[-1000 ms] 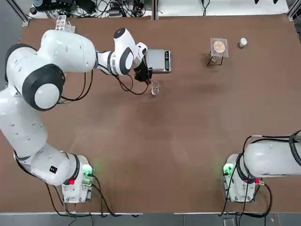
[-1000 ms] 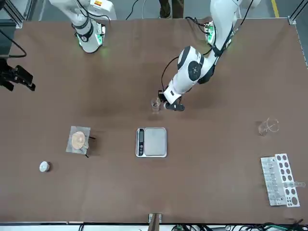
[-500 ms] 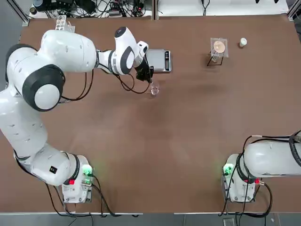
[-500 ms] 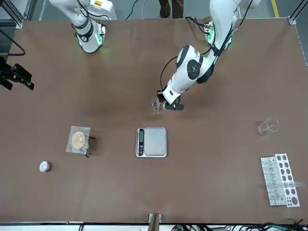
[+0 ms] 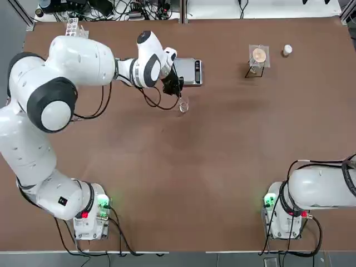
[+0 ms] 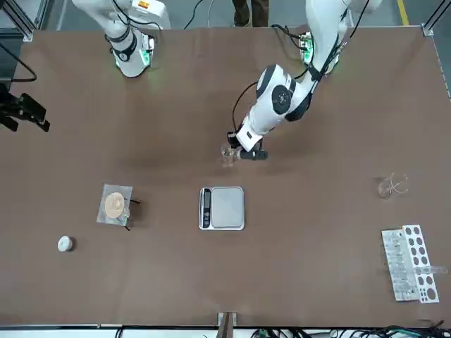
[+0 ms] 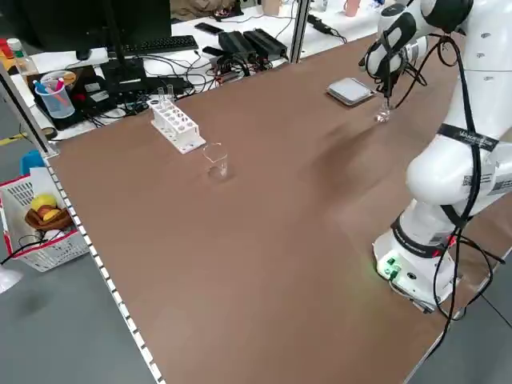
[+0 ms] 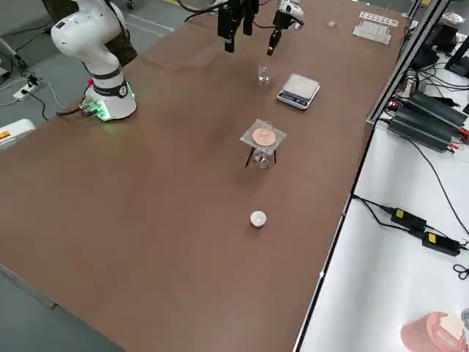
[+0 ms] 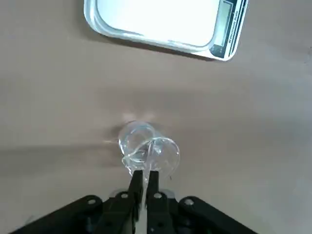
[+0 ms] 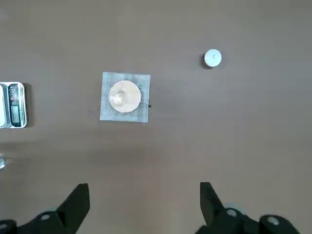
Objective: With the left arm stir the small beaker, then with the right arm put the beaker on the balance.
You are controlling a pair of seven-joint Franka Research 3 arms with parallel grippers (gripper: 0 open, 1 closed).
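Table (image 5: pixel 222 144): balance (image 5: pixel 188 71) beside small beaker (image 5: pixel 183 105).

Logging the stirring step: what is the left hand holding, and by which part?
The left hand pinches a thin clear stirring rod by its upper end; the lower end dips into the small beaker.

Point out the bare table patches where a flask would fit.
Widest: the table between both arm bases and the small beaker. Also between balance and mesh stand. Crowded: around the left gripper, beaker and balance.

Two robot arms (image 5: pixel 72 61) (image 5: pixel 322 189), two glass beakers (image 6: pixel 227 153) (image 6: pixel 391 185), one balance (image 6: pixel 223 208) and one test tube rack (image 6: pixel 411 263) are counted.
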